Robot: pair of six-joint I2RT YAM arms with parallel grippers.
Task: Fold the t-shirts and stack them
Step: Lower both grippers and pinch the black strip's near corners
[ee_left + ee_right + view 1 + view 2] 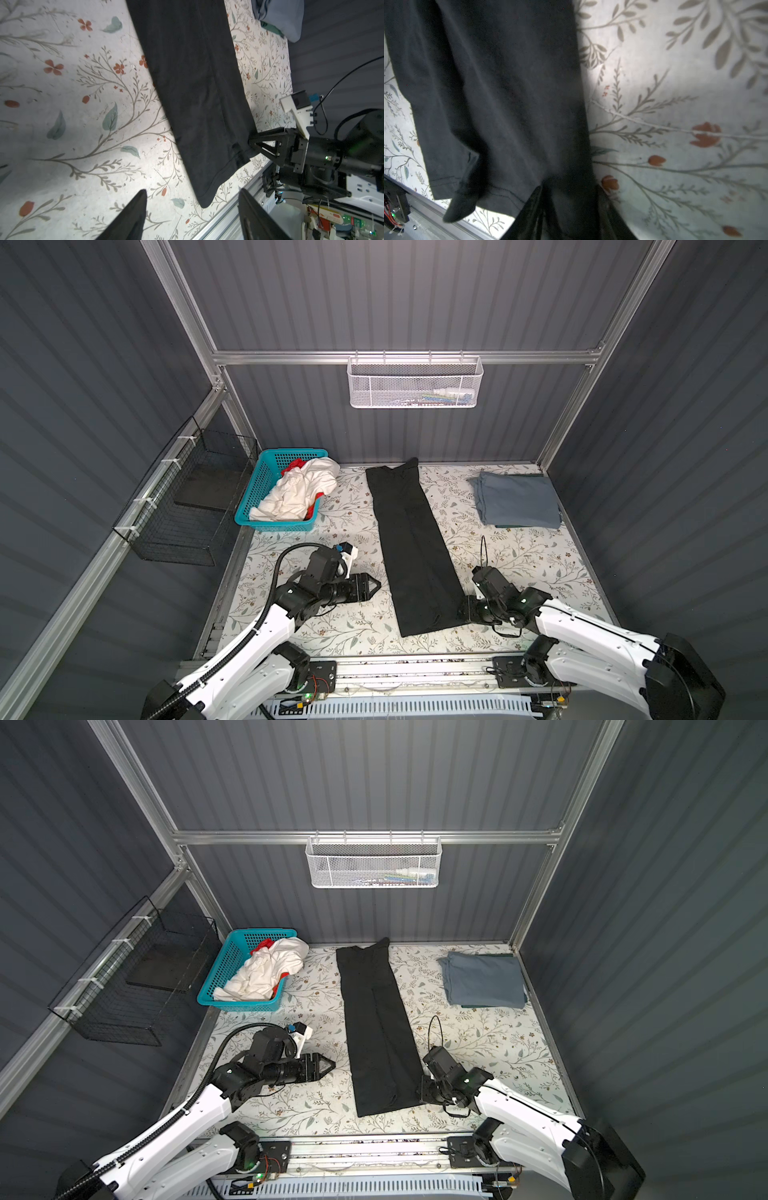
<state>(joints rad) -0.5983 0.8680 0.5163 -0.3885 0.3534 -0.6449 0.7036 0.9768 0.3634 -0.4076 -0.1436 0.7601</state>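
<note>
A black t-shirt [411, 547] [378, 1027] lies folded lengthwise into a long strip down the middle of the floral table. My right gripper [462, 610] [569, 190] sits at the strip's near right corner. Its jaws stand apart on either side of the hem [508, 193], with cloth between them. My left gripper [378, 584] [192, 190] is open and holds nothing. It hovers above the table to the left of the strip's near end, pointing at it. A folded blue-grey t-shirt [517, 499] rests at the far right. A white t-shirt [299, 493] and a red t-shirt [293, 465] are crumpled in the teal basket [274, 527].
A black wire basket [187, 506] hangs on the left wall. On the back wall, high above the table, hangs a white mesh basket [415, 381]. An aluminium rail [395, 664] runs along the near edge, just beyond the black shirt's hem. Dark walls close in on the left, back and right.
</note>
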